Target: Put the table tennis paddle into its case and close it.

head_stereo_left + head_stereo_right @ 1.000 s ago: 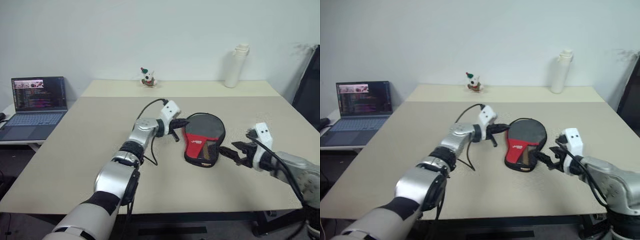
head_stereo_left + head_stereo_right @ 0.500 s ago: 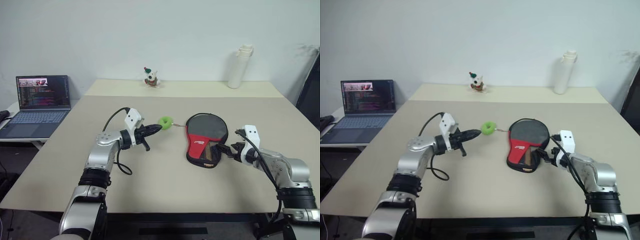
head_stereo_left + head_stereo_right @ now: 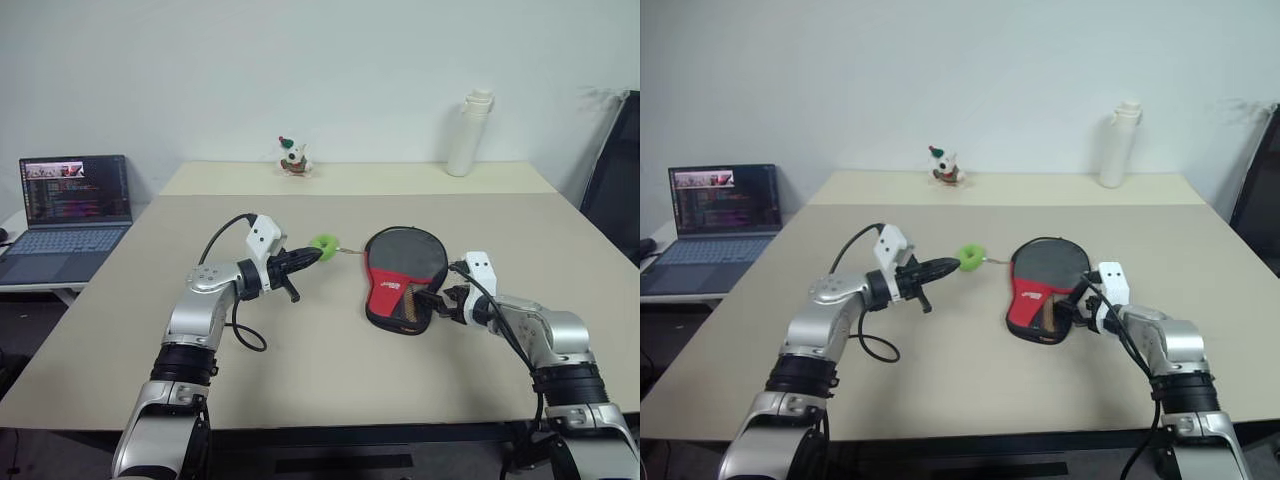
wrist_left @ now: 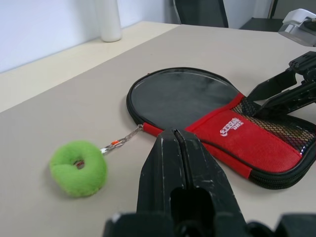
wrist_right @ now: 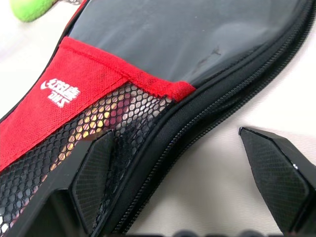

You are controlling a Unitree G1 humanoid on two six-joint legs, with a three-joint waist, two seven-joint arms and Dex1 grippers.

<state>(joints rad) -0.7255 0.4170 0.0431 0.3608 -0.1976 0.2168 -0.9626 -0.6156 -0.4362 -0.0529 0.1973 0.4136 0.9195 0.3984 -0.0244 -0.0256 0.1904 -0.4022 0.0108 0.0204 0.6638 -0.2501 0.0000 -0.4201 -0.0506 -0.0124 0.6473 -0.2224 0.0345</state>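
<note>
The black case (image 3: 400,275) with its red logo panel lies flat mid-table. The paddle is inside it; its red and yellow handle (image 5: 94,123) glints through the mesh pocket. A fluffy green ring (image 3: 323,243) hangs on a short chain from the case's round end. My left gripper (image 3: 312,254) is shut with nothing in it, its tip just short of the ring. My right gripper (image 3: 432,300) is open at the handle end. One finger (image 5: 94,177) rests over the mesh, and the other stands on the table outside the zipper rim.
The case lies on a beige table (image 3: 300,350). An open laptop (image 3: 70,210) sits on a side desk at far left. A small toy figure (image 3: 292,157) and a white bottle (image 3: 468,135) stand at the table's back edge. A dark chair is at far right.
My left gripper pulled back from the case's edge to the left, and the green ring now shows beside it. My right gripper moved in onto the case's handle end.
</note>
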